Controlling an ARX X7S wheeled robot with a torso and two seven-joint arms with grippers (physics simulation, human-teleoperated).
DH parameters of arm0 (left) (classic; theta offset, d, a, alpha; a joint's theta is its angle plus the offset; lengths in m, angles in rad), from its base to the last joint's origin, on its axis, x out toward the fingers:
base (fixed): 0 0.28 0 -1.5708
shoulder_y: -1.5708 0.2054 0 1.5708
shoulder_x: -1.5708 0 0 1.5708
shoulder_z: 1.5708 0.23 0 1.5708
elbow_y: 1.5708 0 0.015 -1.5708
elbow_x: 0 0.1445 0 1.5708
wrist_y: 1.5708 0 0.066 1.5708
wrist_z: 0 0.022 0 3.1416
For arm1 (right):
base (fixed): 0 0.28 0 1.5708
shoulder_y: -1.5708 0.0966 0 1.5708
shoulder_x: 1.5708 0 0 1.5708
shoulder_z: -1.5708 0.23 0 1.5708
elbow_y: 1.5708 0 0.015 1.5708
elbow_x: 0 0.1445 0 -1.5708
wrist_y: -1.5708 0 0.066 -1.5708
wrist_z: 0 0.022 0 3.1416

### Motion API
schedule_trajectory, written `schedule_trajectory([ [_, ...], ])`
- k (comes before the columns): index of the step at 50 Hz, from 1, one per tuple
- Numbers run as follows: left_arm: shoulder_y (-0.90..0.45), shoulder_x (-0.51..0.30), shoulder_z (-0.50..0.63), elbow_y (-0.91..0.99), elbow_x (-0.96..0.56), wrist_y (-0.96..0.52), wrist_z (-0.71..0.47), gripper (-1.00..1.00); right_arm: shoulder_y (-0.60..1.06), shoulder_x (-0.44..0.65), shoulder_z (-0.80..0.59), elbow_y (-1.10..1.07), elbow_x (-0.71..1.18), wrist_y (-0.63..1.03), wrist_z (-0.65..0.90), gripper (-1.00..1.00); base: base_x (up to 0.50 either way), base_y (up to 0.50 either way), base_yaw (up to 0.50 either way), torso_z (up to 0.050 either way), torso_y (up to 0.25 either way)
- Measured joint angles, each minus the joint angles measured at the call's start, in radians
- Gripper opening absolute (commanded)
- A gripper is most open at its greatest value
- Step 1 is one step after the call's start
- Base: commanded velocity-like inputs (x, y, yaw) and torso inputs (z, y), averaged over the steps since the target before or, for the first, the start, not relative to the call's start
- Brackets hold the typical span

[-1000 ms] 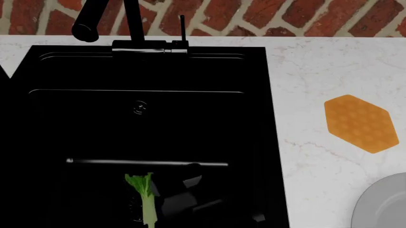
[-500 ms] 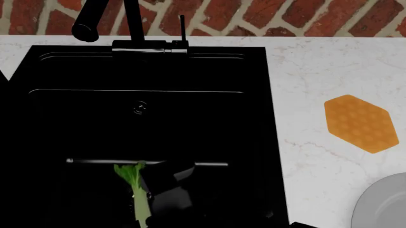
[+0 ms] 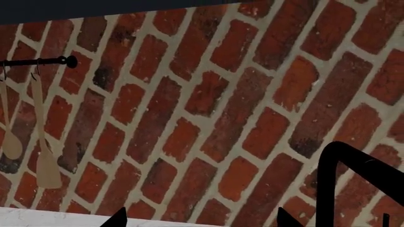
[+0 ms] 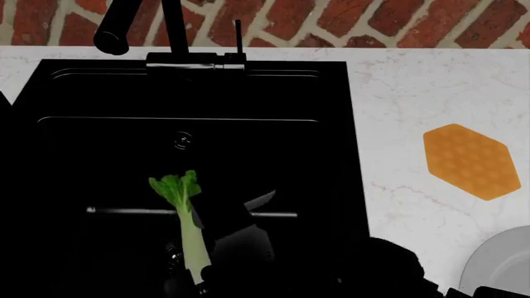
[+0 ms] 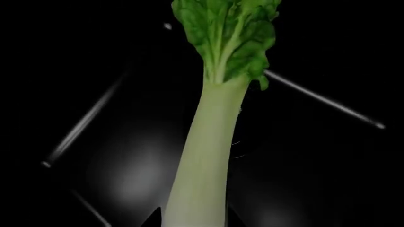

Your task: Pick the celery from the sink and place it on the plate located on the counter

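so your left wrist cam is pretty much all brick wall [image 3: 208,109] right now, red bricks with pale mortar, running tilted across the picture. off to one side there's a thin black rail [image 3: 38,61] on the wall with two pale wooden utensils hanging off it, a spoon [image 3: 9,137] and a flatter spatula [image 3: 44,146]. a sliver of the white counter [image 3: 44,216] sits along one edge, and the black faucet [image 3: 347,175] bends in at a corner. two dark fingertips [image 3: 117,218] just barely poke in, can't tell how they're set.
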Motion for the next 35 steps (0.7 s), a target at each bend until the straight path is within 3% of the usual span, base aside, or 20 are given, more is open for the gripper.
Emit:
schedule_trajectory([
  [35,0.001,-0.001,-0.01,0.025,-0.025,-0.013,-0.009,1.0,0.143,0.278,0.158,-0.392,0.198,-0.001,0.255,-1.0,0.0,0.01,0.0,-0.01,-0.013],
])
